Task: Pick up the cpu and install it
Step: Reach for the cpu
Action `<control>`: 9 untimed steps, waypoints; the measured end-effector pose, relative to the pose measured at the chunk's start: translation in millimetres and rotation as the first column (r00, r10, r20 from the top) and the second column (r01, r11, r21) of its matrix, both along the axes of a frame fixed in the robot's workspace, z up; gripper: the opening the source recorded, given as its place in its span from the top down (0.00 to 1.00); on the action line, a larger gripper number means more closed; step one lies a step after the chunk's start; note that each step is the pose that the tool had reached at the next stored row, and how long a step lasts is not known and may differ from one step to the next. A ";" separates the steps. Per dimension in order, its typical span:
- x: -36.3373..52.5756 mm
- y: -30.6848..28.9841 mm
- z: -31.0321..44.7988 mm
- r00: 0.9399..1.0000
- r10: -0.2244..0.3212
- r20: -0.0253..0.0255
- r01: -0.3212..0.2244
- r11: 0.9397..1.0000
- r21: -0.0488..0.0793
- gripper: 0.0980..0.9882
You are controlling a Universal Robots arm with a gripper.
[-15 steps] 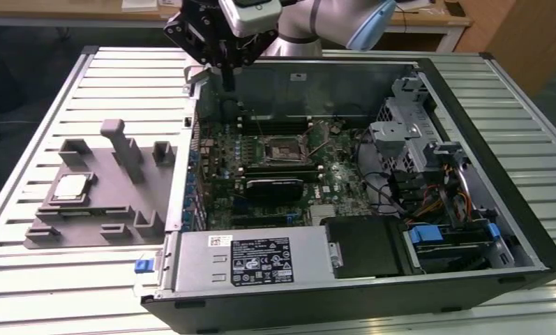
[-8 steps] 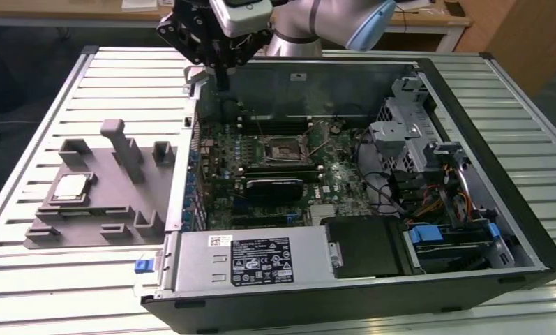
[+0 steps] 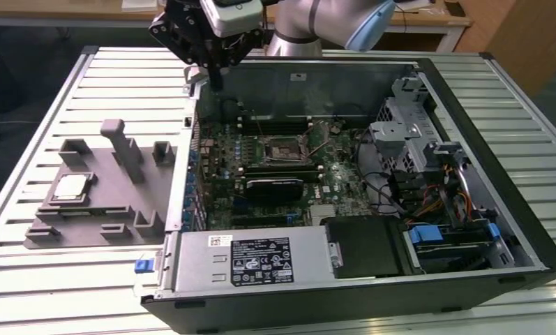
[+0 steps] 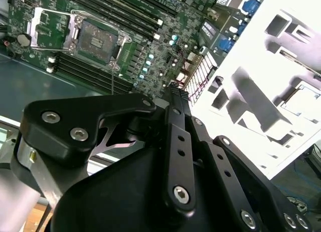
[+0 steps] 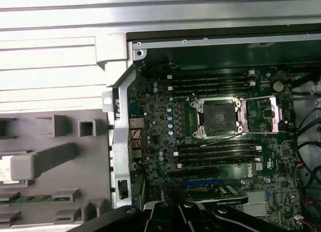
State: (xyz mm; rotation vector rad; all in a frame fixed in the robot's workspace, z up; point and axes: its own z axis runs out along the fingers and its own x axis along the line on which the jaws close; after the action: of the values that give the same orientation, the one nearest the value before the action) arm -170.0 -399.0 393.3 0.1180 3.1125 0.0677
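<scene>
One gripper (image 3: 216,82) hangs high over the back edge of the open computer case (image 3: 531,230). Its two black fingers (image 4: 175,142) look pressed together, with nothing between them. It touches nothing.

Just under it lies the green motherboard (image 3: 224,164). The cpu socket (image 3: 282,149) sits in the middle of that board. In both wrist views the socket (image 5: 218,117) is bare, and its metal cover plate (image 5: 261,114) is flipped up beside it.

The cpu (image 3: 70,187) is well apart from the gripper. It lies flat, shiny side up, in a pocket of the grey fixture (image 3: 101,213) on the slatted table (image 3: 35,279), at the exterior view's left of the case. So the pick-up is not yet done.

To do this step well, I think the fingers should open wide before going near the chip. They should come straight down and squeeze only its edges. The grey posts stand close by, so a slanted path could bump them. The chip should stay level when lifted.

Some things are hard to see. In the second wrist view the fixture (image 4: 281,61) is washed out white, so the chip cannot be picked out there. The first wrist view cuts the fixture off at the edge. The socket's tiny pins and any corner mark on the chip are too small to tell.
</scene>
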 end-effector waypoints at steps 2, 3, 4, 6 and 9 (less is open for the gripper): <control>-2.3 0.0 0.0 1.000 0.000 0.000 0.000 1.000 0.000 0.99; -3.5 0.0 0.0 1.000 0.000 0.000 0.000 1.000 0.000 0.99; -4.6 0.0 0.0 1.000 0.000 0.000 0.000 1.000 0.000 0.99; -6.9 0.0 0.0 1.000 0.000 0.000 0.000 1.000 0.000 0.99; -10.2 0.0 0.0 1.000 0.000 0.000 0.000 1.000 0.000 0.99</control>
State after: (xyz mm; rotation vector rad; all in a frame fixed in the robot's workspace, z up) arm -180.3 -399.0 393.3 0.1179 3.1125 0.0677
